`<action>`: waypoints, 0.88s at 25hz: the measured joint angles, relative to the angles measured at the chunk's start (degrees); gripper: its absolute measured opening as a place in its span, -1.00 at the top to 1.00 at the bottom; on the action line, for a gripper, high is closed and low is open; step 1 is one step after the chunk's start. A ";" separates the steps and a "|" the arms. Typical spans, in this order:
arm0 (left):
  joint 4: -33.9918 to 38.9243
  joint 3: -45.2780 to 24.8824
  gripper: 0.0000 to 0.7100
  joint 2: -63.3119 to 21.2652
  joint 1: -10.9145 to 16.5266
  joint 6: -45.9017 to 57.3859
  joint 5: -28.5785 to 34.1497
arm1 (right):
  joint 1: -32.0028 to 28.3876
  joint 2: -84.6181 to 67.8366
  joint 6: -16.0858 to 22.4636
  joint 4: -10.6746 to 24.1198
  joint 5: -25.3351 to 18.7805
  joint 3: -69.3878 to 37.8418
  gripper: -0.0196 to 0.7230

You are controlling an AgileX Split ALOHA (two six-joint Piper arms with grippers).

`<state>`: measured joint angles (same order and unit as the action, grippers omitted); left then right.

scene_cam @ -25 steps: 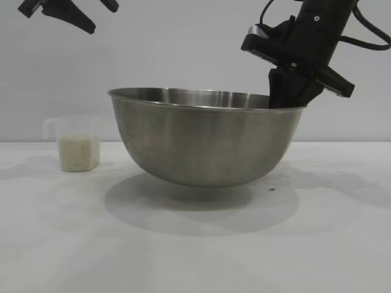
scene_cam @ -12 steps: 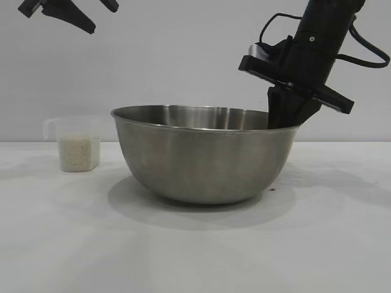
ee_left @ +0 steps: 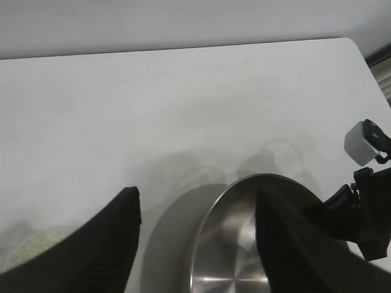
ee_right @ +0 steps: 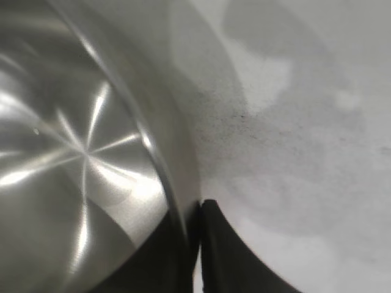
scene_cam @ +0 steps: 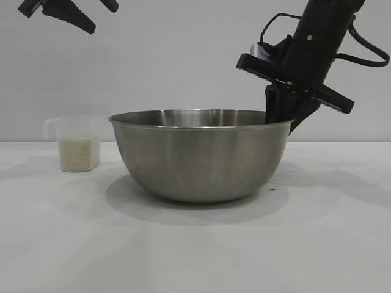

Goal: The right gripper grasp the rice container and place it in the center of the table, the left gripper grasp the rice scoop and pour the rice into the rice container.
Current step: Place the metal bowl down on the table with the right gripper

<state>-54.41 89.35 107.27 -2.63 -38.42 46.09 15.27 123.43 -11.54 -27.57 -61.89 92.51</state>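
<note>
The rice container (scene_cam: pixel 198 155), a large steel bowl, sits level on the white table (scene_cam: pixel 195 256) near its middle. My right gripper (scene_cam: pixel 287 119) is at the bowl's far right rim, one finger inside and one outside. In the right wrist view the right gripper (ee_right: pixel 194 210) is shut on the thin rim of the rice container (ee_right: pixel 79 152). The rice scoop (scene_cam: pixel 76 145), a clear cup part-filled with rice (scene_cam: pixel 78 154), stands on the table left of the bowl. High above the scoop, my left gripper (scene_cam: pixel 105 20) hangs open and holds nothing. The left wrist view looks down between that left gripper (ee_left: pixel 195 201) onto the bowl (ee_left: pixel 232 244).
A tiny dark speck (scene_cam: pixel 272 190) lies on the table by the bowl's right side. Bare table surface stretches in front of the bowl and to its right. A plain light wall stands behind.
The bowl has come down from a tilted, lifted position onto the table and now sits level. The right gripper went down with it. The left arm and the scoop have not moved.
</note>
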 joint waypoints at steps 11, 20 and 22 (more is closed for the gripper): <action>0.00 0.00 -0.16 0.00 0.00 0.00 0.00 | 0.00 -1.54 0.12 0.00 -0.42 0.90 -0.26; 0.00 0.00 -0.16 0.00 0.00 0.00 0.00 | 0.00 -2.03 1.16 3.94 -5.84 7.47 -0.26; 0.00 0.00 -0.16 0.00 0.00 0.00 0.00 | -0.12 -2.40 1.67 6.13 -6.21 7.94 -0.33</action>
<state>-54.41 89.35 107.27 -2.63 -38.42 46.09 15.14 121.03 -9.87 -21.45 -68.10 100.45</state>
